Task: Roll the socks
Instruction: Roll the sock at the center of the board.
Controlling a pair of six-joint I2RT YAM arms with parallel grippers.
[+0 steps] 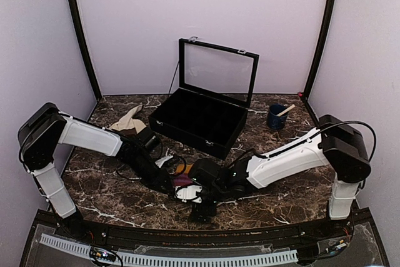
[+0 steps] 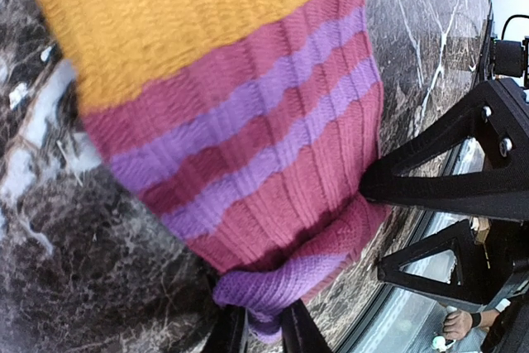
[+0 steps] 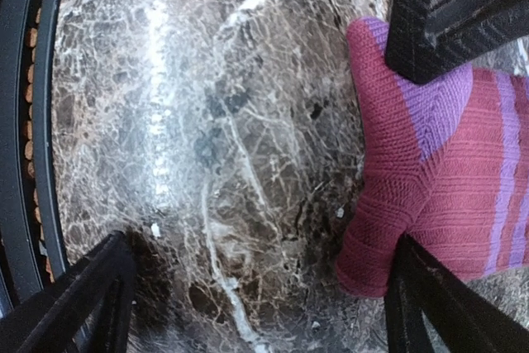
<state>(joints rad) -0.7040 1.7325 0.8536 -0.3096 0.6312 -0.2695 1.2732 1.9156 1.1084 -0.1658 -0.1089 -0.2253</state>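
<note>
The magenta-pink sock (image 1: 183, 179) with purple stripes and an orange end lies on the marble table between both grippers. In the left wrist view it (image 2: 248, 121) fills the frame, and my left gripper (image 2: 263, 330) is shut on its purple end. My left gripper (image 1: 169, 184) sits at the sock's left side. My right gripper (image 3: 256, 303) is open, spread wide over bare marble, its right finger (image 3: 438, 303) at the sock's (image 3: 446, 179) pink edge. In the top view the right gripper (image 1: 201, 203) is just in front of the sock. The cream-beige sock (image 1: 128, 120) lies at the back left.
An open black display case (image 1: 199, 117) with a glass lid stands at the back centre. A dark blue cup (image 1: 276, 117) with a stick in it stands at the back right. The table's black front rail (image 3: 29, 121) is close in front of the right gripper.
</note>
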